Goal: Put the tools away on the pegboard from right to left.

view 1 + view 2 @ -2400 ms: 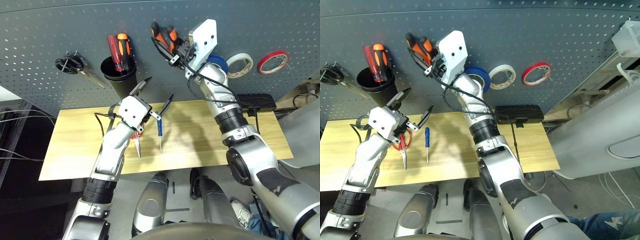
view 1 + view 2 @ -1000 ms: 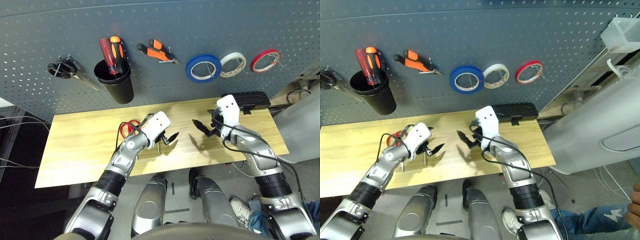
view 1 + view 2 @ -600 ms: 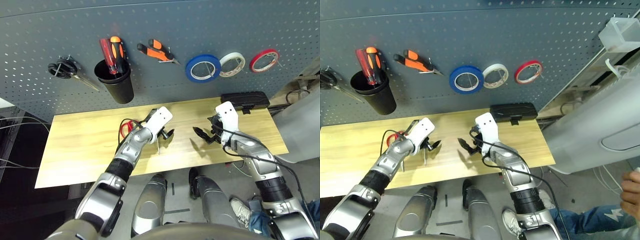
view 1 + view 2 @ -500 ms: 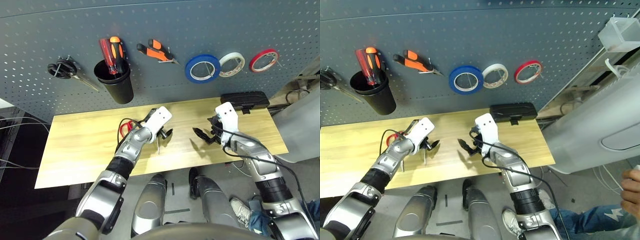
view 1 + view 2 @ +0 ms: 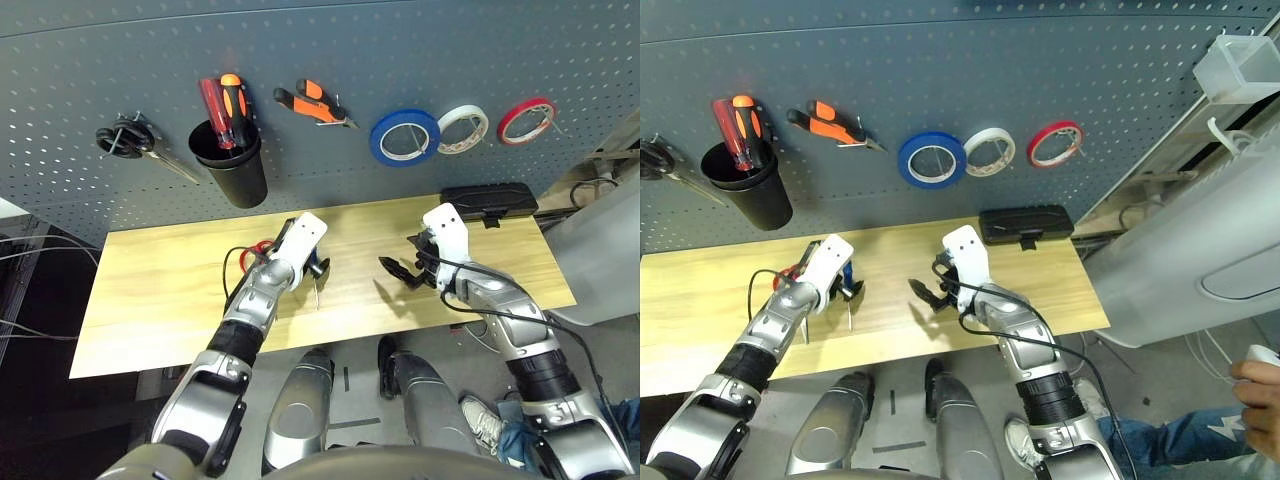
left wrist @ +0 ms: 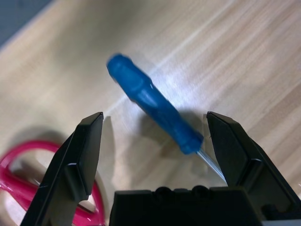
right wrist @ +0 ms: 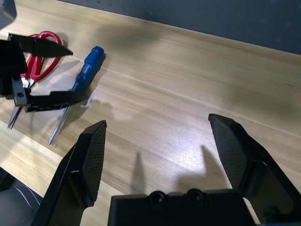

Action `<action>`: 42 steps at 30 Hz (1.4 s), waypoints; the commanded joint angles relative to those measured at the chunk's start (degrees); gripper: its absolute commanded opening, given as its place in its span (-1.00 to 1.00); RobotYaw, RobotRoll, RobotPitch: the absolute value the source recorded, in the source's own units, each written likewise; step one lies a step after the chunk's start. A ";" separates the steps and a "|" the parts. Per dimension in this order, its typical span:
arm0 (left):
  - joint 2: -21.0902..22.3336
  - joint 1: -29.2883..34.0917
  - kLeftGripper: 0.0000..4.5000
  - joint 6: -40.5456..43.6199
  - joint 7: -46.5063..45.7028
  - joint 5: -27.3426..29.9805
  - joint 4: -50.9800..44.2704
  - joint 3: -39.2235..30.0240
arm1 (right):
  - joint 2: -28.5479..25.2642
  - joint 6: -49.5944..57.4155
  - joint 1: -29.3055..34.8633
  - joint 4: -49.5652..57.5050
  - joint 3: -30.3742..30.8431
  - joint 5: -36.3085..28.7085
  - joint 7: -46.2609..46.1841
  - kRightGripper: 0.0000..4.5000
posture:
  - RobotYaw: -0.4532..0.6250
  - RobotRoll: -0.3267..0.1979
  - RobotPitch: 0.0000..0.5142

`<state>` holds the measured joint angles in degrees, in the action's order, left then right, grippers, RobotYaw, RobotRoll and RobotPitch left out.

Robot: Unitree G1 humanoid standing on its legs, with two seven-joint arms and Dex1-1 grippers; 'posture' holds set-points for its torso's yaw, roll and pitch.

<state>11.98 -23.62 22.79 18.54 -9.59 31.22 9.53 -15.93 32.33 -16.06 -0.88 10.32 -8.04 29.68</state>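
Here the blue-handled screwdriver [image 6: 153, 108] is framed between the spread fingers of the left gripper [image 6: 155, 141] (nothing gripped), beside the red-handled scissors [image 7: 35, 49], near the table's [image 5: 150, 290] middle; the right gripper [image 7: 164, 155] is spread wide, empty.

Left gripper [image 6: 155, 136] agape — screwdriver [image 6: 153, 103] between

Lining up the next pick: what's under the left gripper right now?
The open left gripper hangs over the blue screwdriver, which lies on the wooden table. The red scissors lie beside it, their blades hidden by the gripper.
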 commanded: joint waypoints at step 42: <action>0.56 8.33 -0.78 -20.80 9.89 13.78 -42.53 -1.83 | -8.99 -7.64 -8.86 2.35 2.40 -1.61 18.14 1.00 | 0.13 0.25 -0.16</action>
<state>12.39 -15.72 1.18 28.10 3.12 -9.07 7.72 -24.89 24.66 -25.12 0.67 12.34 -9.07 47.03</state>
